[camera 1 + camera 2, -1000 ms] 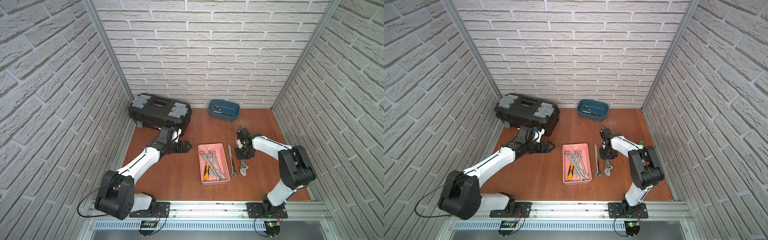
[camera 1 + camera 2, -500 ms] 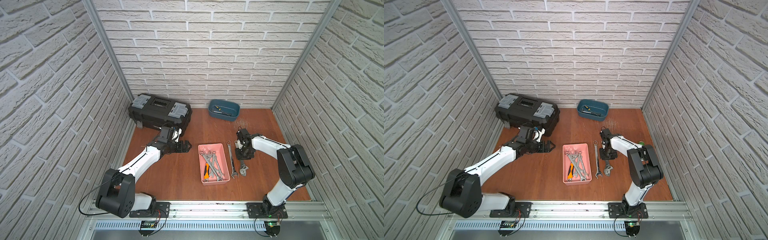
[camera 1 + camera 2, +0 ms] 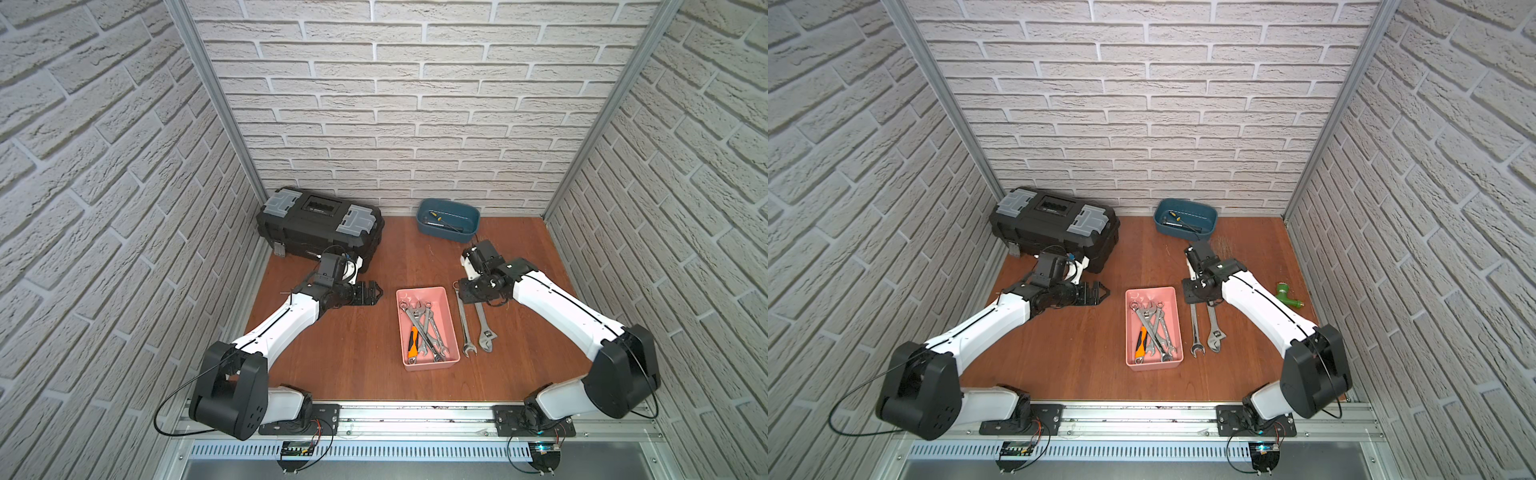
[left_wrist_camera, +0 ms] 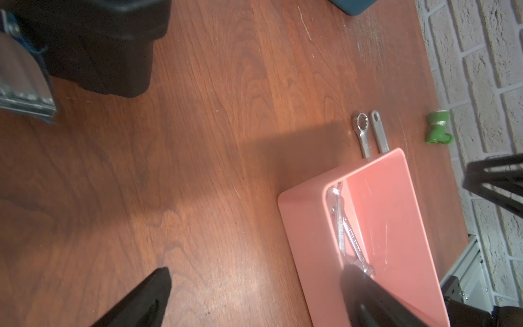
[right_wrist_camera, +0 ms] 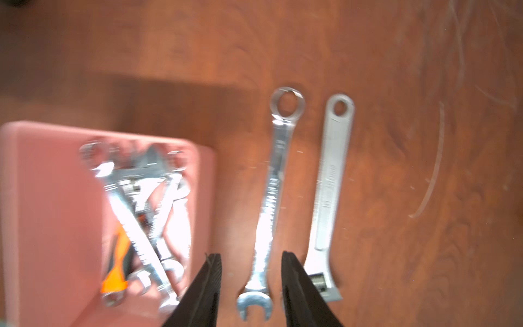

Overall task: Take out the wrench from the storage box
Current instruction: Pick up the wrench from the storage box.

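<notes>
The pink storage box (image 3: 420, 289) (image 3: 1152, 291) lies mid-table holding several wrenches (image 3: 424, 324) and an orange-handled tool. A combination wrench (image 3: 463, 324) (image 5: 273, 181) and an adjustable wrench (image 3: 483, 328) (image 5: 328, 181) lie flat on the table right of the box. My right gripper (image 3: 471, 291) (image 5: 250, 254) hovers over their far ends, open; its fingers stand on either side of the combination wrench without touching it. My left gripper (image 3: 372, 291) (image 4: 256, 271) is open and empty, left of the box (image 4: 305, 226).
A black toolbox (image 3: 320, 224) stands at the back left, close behind my left wrist. A dark blue tub (image 3: 449, 220) with small tools sits at the back centre. A green fitting (image 3: 1287, 293) lies near the right wall. Brick walls enclose three sides.
My right gripper's jaws have spread wider over the combination wrench, which stays flat on the table. The left arm has not moved.
</notes>
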You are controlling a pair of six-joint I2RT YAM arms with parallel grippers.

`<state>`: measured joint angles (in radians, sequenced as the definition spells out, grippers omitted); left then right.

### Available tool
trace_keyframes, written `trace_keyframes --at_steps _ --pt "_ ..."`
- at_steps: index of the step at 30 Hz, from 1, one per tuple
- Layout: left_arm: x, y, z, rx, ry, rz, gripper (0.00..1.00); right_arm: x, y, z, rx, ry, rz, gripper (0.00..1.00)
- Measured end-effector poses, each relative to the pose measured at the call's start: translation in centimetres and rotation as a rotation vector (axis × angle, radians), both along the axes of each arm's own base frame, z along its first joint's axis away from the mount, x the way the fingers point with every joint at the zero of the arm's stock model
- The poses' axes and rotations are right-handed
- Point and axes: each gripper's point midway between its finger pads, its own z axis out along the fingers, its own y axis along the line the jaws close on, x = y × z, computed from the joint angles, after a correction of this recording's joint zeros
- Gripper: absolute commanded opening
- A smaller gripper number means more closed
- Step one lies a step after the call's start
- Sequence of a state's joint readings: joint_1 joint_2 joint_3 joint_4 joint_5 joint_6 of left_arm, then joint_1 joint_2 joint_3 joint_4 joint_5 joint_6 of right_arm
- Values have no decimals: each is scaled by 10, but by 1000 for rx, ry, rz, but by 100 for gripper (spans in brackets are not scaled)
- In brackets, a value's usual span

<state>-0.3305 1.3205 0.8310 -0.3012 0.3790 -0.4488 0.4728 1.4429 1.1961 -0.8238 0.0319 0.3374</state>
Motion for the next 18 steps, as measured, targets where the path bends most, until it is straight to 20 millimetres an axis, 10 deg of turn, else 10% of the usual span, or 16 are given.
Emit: trace_keyframes --at_steps 7,18 --pt "0 3 7 -7 -20 8 98 -49 78 -5 18 22 236 42" --pt "-8 6 3 -6 -8 7 99 -53 109 -72 -47 134 314 41"
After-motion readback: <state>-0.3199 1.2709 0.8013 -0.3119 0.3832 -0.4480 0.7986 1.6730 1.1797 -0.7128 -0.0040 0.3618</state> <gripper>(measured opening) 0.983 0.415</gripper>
